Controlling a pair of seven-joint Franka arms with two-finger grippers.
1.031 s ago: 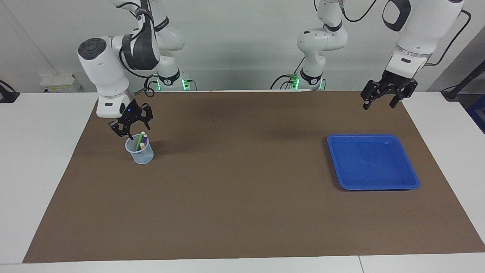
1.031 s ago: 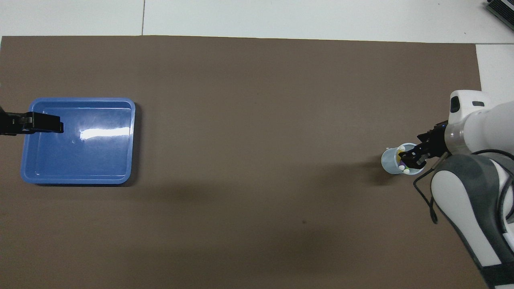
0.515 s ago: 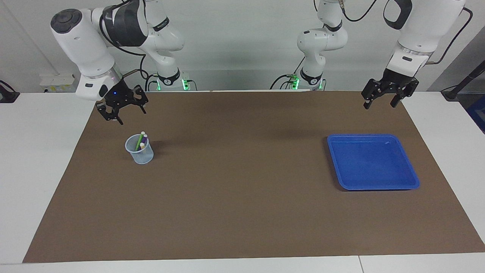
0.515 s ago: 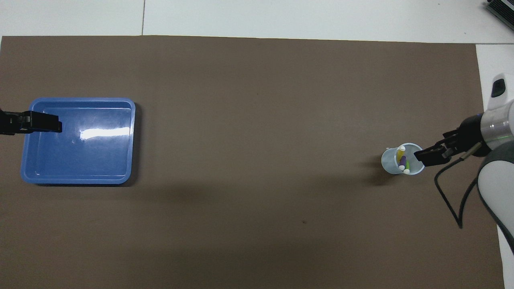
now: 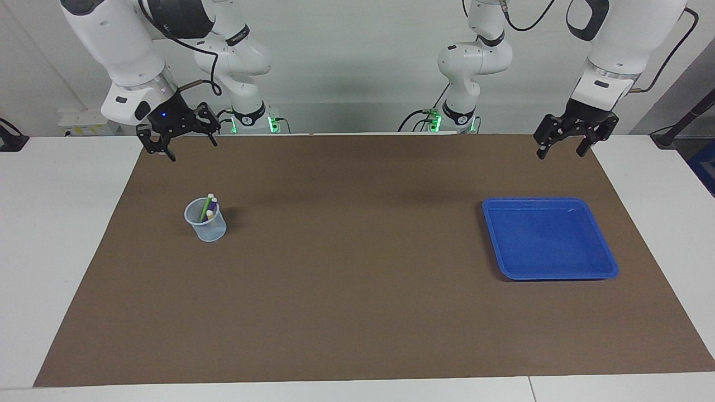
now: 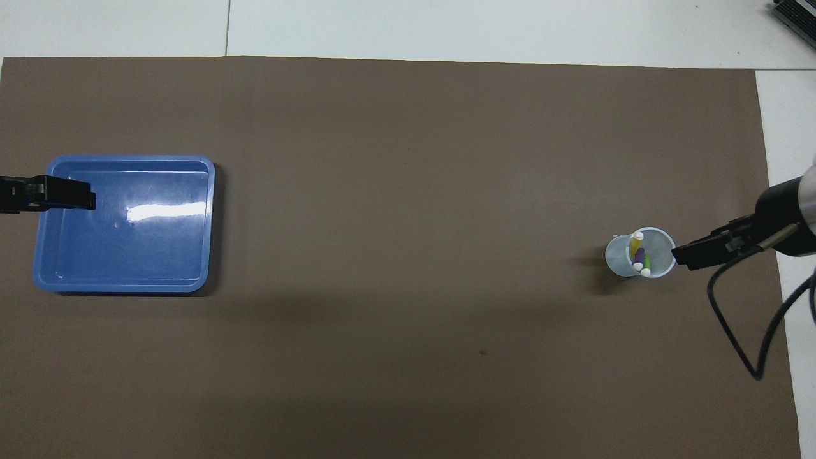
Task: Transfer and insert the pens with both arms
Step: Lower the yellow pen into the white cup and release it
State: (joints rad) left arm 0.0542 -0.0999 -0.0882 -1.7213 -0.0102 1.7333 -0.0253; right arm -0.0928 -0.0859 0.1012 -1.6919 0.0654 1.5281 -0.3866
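Three pens (image 5: 209, 207) stand in a clear cup (image 5: 206, 226) at the right arm's end of the mat.

Light, stiff and slick: pinch below a cap. Right gripper (image 5: 177, 138) hangs at the cup's eleven o'clock, jaws apart; left gripper (image 5: 568, 139), also spread, waits at twelve o'clock of the blue tray (image 5: 609, 265).

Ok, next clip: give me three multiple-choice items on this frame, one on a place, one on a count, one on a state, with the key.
1. Where are the pens?
A. standing in the clear cup
B. lying in the blue tray
C. lying on the brown mat

2. How many pens does the cup hold?
A. one
B. two
C. three

3. What do the right gripper and left gripper hold?
A. one pen each
B. nothing
C. the cup

Key: 1 A, their capped ends stick up out of the cup; 2 C, the overhead view shows yellow, purple and green; 3 B, both hang open above the mat.
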